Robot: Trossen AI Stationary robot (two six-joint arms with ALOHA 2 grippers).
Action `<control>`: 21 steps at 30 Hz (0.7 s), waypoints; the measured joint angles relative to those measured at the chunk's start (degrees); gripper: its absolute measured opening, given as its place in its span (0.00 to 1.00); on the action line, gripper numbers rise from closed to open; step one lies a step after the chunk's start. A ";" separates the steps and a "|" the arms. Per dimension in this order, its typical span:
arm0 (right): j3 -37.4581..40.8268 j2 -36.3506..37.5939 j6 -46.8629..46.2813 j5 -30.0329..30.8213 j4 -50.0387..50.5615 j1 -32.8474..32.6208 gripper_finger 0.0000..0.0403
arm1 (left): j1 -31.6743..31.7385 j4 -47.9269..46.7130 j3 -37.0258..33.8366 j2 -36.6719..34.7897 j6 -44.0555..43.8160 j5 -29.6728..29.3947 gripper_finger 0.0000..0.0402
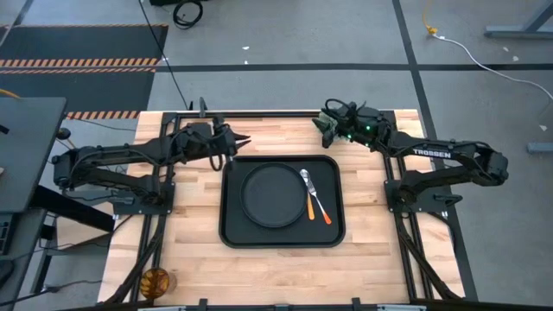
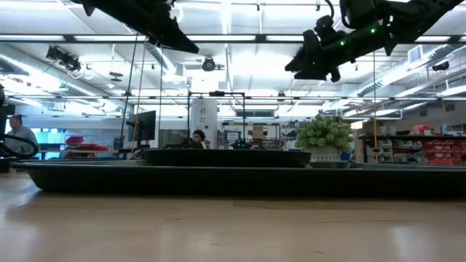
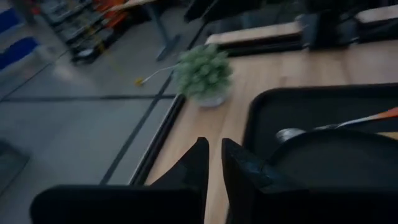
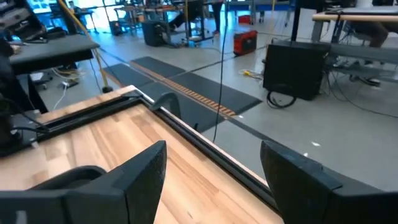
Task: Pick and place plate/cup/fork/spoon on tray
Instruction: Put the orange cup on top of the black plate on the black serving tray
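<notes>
The black tray [image 1: 233,233] lies at the table's middle and shows edge-on in the low view [image 2: 87,178]. The round black plate [image 1: 273,195] lies flat in it. The spoon [image 1: 305,177], with a silver bowl and an orange handle, lies in the tray right of the plate, also seen in the left wrist view [image 3: 291,134]. A second orange handle [image 1: 309,207], the fork's, lies beside it. The amber cup [image 1: 156,281] stands on the table's near left corner. My left gripper [image 1: 244,141] hovers shut over the tray's far left corner. My right gripper [image 1: 324,126] hovers open and empty at the far edge.
A green plant ball in a white pot [image 3: 202,74] stands at the table's far edge, just below my right gripper; it also shows in the low view [image 2: 324,138]. Bare wood lies left and right of the tray. A person sits in the room beyond.
</notes>
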State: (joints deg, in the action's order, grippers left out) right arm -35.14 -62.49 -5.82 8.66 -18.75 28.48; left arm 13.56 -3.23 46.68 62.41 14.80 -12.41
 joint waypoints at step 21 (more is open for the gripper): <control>0.00 0.03 8.40 -1.92 -0.17 -0.79 0.65 | 0.15 -9.71 0.00 0.06 -5.42 -19.68 0.68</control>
State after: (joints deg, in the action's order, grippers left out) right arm -35.14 -62.46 2.57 6.74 -18.92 27.69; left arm 13.72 -12.95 46.68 62.48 9.37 -32.09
